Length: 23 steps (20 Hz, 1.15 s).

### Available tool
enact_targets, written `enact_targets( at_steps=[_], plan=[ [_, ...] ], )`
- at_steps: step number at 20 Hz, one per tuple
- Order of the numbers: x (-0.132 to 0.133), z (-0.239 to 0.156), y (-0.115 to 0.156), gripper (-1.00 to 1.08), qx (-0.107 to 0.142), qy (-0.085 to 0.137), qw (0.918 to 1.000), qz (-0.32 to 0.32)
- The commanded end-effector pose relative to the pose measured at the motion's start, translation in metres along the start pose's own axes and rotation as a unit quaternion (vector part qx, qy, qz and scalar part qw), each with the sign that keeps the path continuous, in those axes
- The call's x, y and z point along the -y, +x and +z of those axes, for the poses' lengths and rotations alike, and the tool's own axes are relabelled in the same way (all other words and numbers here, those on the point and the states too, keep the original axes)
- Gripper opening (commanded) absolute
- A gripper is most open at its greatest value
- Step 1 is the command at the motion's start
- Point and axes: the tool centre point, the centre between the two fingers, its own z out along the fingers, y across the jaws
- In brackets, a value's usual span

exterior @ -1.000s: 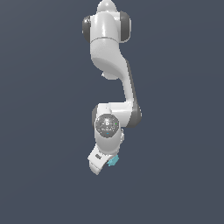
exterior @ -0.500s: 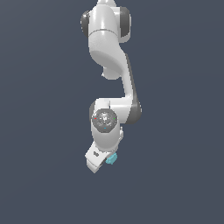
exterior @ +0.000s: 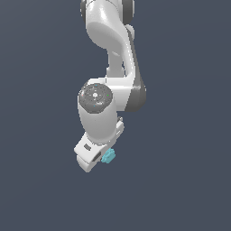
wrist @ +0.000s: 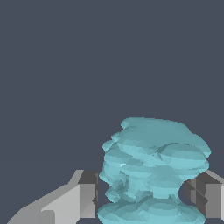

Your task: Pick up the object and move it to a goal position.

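Observation:
The object [exterior: 108, 156] is a tiny light-cyan, ridged, lumpy blob. In the exterior view it sticks out at the lower end of the white arm, beside the white gripper [exterior: 100, 159]. In the wrist view the object [wrist: 153, 170] fills the space between the two grey fingers [wrist: 85, 197] of the gripper [wrist: 144, 199]. The gripper is shut on it. The far finger touches the blob's side; a thin gap seems to show at the other. In the exterior view the hand body hides most of the fingers.
The white arm [exterior: 110, 54] reaches down from the top of the exterior view over a plain dark blue-grey ground [exterior: 189, 180]. No other object, edge or goal marker shows in either view.
The gripper and the cyan object have moved together up and toward the exterior view's left. The arm looks larger than before.

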Motion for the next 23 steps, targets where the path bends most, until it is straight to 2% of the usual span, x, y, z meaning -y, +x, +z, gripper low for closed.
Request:
enact_targets(
  at_steps=[1, 12, 23],
  plan=[
    [-0.003, -0.026, -0.005, -1.00, 0.000, 0.000, 1.0000, 0.000],
    [-0.018, -0.122, -0.022, -1.00, 0.000, 0.000, 1.0000, 0.000],
    [-0.023, -0.148, -0.026, -1.00, 0.000, 0.000, 1.0000, 0.000]
  ],
)
